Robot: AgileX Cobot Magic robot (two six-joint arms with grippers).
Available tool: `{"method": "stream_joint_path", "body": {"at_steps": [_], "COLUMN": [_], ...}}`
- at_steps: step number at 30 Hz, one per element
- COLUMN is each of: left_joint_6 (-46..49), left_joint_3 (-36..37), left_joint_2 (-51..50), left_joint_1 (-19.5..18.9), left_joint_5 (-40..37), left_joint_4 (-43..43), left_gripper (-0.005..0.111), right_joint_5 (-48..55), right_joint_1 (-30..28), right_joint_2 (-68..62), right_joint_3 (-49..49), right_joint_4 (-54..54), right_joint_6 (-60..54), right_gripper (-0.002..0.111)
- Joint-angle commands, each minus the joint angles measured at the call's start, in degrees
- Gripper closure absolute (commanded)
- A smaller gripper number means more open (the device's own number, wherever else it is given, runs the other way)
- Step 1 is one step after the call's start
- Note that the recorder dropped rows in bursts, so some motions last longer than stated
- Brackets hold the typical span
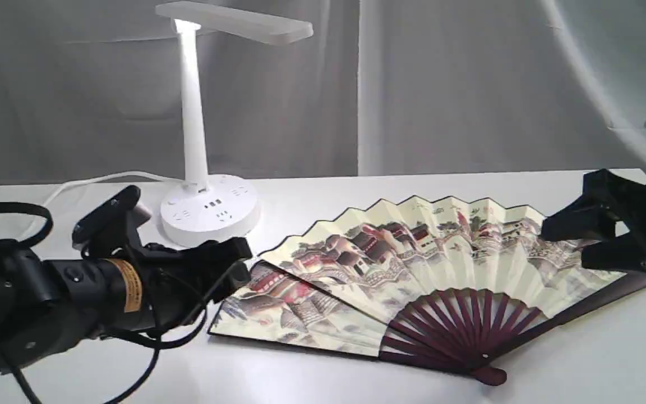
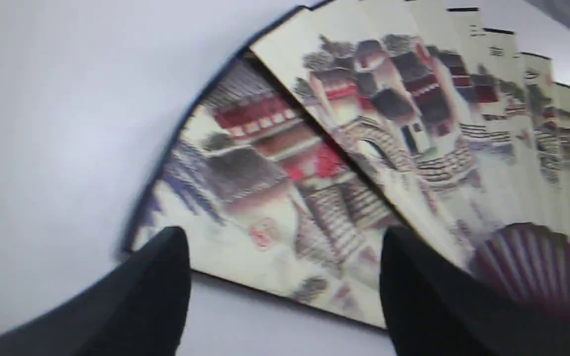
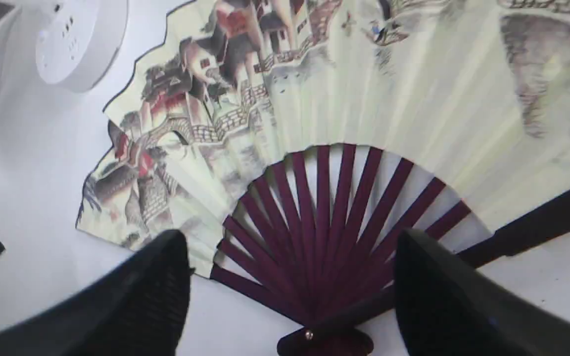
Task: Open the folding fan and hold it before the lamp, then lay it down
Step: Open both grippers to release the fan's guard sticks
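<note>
The folding fan lies spread open flat on the white table, its maroon ribs meeting at a pivot near the front. The white lamp stands upright behind the fan's left end, head lit. My left gripper hovers open at the fan's left edge, holding nothing; its wrist view shows the painted paper between the black fingers. My right gripper is open over the fan's right end, apart from it. Its wrist view shows the ribs below.
The lamp's round base with sockets sits close to the fan's left top edge. A white cord runs left from the base. A grey curtain hangs behind the table.
</note>
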State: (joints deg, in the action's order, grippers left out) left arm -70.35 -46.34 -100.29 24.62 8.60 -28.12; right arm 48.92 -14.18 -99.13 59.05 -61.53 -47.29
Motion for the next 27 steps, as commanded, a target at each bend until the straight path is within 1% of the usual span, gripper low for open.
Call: {"method": "stream_joint_path", "body": {"at_steps": [1,3,4,7,8,10,12,14,16,19,21,22,24,27], "left_joint_6": [1.7,2.1,2.4,6.9,8.9,13.9,16.1,19.1,21.9,27.3,30.5,33.4,38.7,47.0], "left_joint_3": [0.0,0.0,0.0,0.0,0.0,0.0,0.0,0.0,0.0,0.0,0.0,0.0,0.0,0.0], "left_joint_2": [4.0,5.5,6.3,8.0,8.2,9.0,9.7,10.2,10.3,10.3,10.3,10.3,10.3,10.3], "left_joint_1": [-1.8,-2.3,-2.6,-2.7,-2.7,-2.7,-2.7,-2.7,-3.0,-5.2,-7.5,-9.8,-12.2,-16.1], "left_joint_5": [-10.3,-16.1,-19.6,-26.3,-27.4,-30.1,-31.0,-31.7,-31.8,-32.7,-34.4,-35.2,-37.8,-42.0], "left_joint_4": [-4.5,-5.8,-6.9,-8.5,-8.9,-8.9,-8.4,-6.0,-3.4,3.9,8.7,12.0,16.3,21.1], "left_gripper": [0.05,0.054,0.058,0.077,0.081,0.097,0.107,0.107,0.107,0.107,0.107,0.107,0.107,0.107], "right_joint_5": [0.2,-0.2,-0.7,-1.8,-2.1,-2.4,-2.3,-2.2,-2.2,-1.3,-0.6,-0.5,-0.5,-2.3], "right_joint_1": [2.2,3.0,3.5,4.7,5.2,5.7,5.7,5.7,5.7,5.7,5.8,6.2,7.2,9.9], "right_joint_2": [0.7,0.7,0.7,0.7,0.7,0.7,0.7,0.8,0.8,0.9,1.1,1.1,1.1,1.1], "right_joint_3": [0.2,0.2,0.2,0.2,0.2,0.2,0.2,0.2,0.2,0.2,0.2,0.2,0.2,0.2], "right_joint_4": [3.3,5.7,7.4,12.9,15.1,17.4,18.9,20.9,24.3,26.6,27.5,27.7,29.7,34.4], "right_joint_6": [1.4,4.1,5.7,10.5,12.1,13.6,15.2,16.4,18.3,19.7,19.6,19.6,20.1,22.3], "right_gripper": [0.049,0.05,0.051,0.055,0.056,0.058,0.061,0.065,0.071,0.08,0.084,0.085,0.087,0.091]}}
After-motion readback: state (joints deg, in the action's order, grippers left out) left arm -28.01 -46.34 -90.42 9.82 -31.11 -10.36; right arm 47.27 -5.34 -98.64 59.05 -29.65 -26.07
